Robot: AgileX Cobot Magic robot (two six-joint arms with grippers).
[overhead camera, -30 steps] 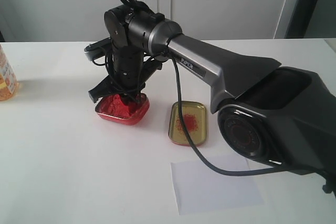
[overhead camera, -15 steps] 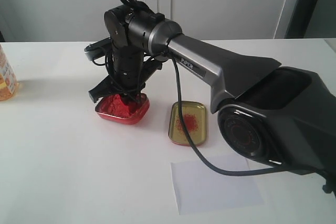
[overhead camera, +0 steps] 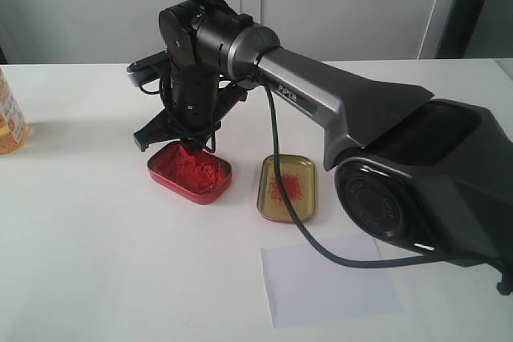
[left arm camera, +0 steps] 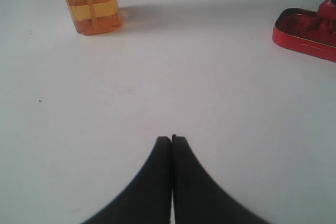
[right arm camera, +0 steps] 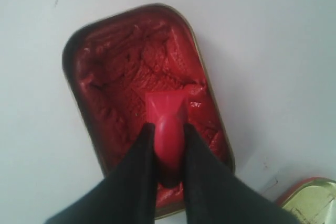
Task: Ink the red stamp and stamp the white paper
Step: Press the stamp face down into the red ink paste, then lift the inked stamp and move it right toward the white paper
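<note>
Right wrist view: the right jaws pinch the red stamp [right arm camera: 166, 129] by its thin handle, with its square end over the paste in the red tin [right arm camera: 67, 64]. In the exterior view the gold lid [overhead camera: 286, 188] lies at 3 o'clock from the tin, and the white paper [overhead camera: 330, 282] lies flat on the tabletop [overhead camera: 96, 238] at 5 o'clock from the lid. The left jaws are pressed together with nothing in them.
</note>
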